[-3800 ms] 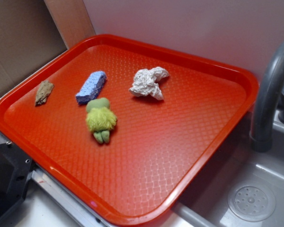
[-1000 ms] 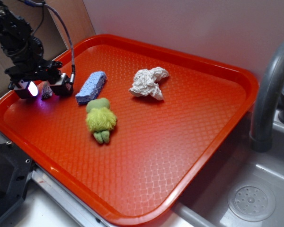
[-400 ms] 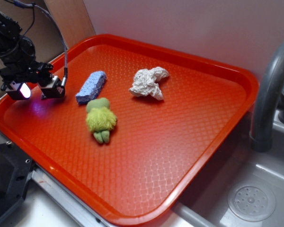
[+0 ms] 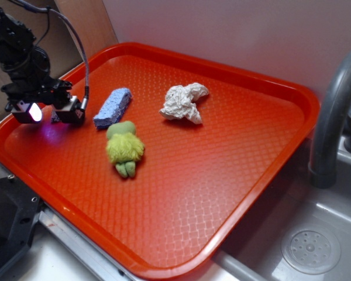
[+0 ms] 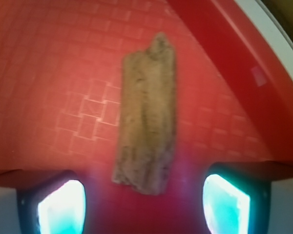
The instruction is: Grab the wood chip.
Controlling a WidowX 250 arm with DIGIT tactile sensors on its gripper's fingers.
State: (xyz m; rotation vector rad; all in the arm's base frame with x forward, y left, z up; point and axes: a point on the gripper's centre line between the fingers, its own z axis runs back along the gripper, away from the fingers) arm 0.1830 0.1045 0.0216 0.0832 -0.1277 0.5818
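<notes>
The fingers (image 5: 61, 207) stand apart, one glowing pad low on either side of the wrist view, with nothing clamped between them. The wood chip (image 5: 146, 114) lies flat on the tray just ahead of that gap, its near end reaching down between the two pads and its long axis running away from them, tilted a little. From the side, the gripper (image 4: 50, 112) hangs low over the left corner of the red tray (image 4: 240, 175) and hides most of the chip, so only the wrist view shows clearly where it sits: close to the tray's raised rim, which crosses the upper right of that view.

The chip looks dry, rough and bark-like, so I would expect it to be light and stiff, with enough grain for the pads to bite without slipping. It is thin, though, and the pointed ends could crumble or flake if pinched. The safer hold seems to be across the narrow width near the middle of its length, where the sides run roughly parallel. Being so flat, it probably needs the pads brought right down to the tray surface before closing.

Further out, the blue sponge (image 4: 112, 108) lies just beside the gripper, then the green plush toy (image 4: 124, 148), and the crumpled white paper (image 4: 184, 102) is well apart.
</notes>
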